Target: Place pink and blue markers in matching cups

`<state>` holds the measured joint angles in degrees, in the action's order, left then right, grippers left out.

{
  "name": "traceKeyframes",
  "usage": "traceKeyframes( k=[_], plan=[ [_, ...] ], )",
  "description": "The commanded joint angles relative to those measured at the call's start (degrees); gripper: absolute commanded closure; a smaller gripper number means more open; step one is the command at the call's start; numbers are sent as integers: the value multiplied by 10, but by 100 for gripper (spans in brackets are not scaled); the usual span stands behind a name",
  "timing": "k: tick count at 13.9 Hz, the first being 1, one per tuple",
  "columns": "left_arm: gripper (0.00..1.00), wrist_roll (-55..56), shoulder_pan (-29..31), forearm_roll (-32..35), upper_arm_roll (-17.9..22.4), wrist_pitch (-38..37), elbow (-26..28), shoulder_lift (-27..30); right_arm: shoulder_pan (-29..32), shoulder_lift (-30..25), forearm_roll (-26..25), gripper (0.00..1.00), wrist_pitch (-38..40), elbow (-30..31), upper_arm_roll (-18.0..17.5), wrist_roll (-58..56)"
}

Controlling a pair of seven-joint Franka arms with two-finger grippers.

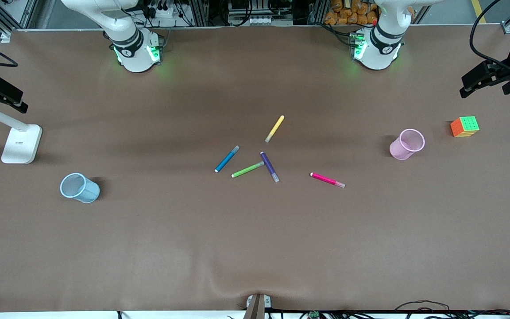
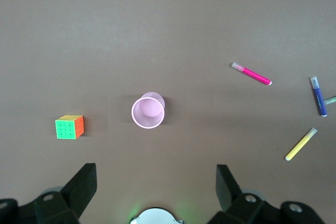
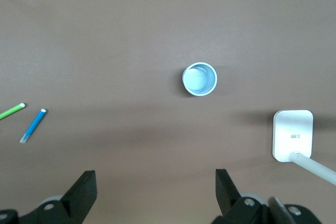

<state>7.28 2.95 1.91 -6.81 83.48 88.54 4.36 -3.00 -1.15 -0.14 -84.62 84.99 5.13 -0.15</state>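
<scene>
The pink marker (image 1: pixel 327 180) (image 2: pixel 251 74) lies flat near the table's middle, on the side toward the left arm's end. The blue marker (image 1: pixel 227 159) (image 3: pixel 32 125) lies flat in the cluster at the middle. Toward the left arm's end stands the pink cup (image 1: pixel 407 144) (image 2: pixel 148 112), upright and empty. The blue cup (image 1: pixel 79 188) (image 3: pixel 199 79) stands upright and empty toward the right arm's end. My left gripper (image 2: pixel 156 171) hangs high over the table by the pink cup, open and holding nothing. My right gripper (image 3: pixel 155 174) hangs high by the blue cup, open and holding nothing.
A purple marker (image 1: pixel 269 167), a green marker (image 1: pixel 247 169) and a yellow marker (image 1: pixel 275 128) lie around the blue one. A colour cube (image 1: pixel 464 126) sits beside the pink cup. A white lamp base (image 1: pixel 21 144) stands near the blue cup.
</scene>
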Motion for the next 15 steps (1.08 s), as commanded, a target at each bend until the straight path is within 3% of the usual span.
traceKeyframes(
  k=[1, 15],
  plan=[
    [0, 0, 1, 0, 0, -8, -14, -5, 1, -6, 5, 0, -2, 5, 1, -4],
    [0, -2, 2, -3, 4, -13, 15, 1, 3, -5, 5, 0, -8, 11, 1, -4]
  ],
)
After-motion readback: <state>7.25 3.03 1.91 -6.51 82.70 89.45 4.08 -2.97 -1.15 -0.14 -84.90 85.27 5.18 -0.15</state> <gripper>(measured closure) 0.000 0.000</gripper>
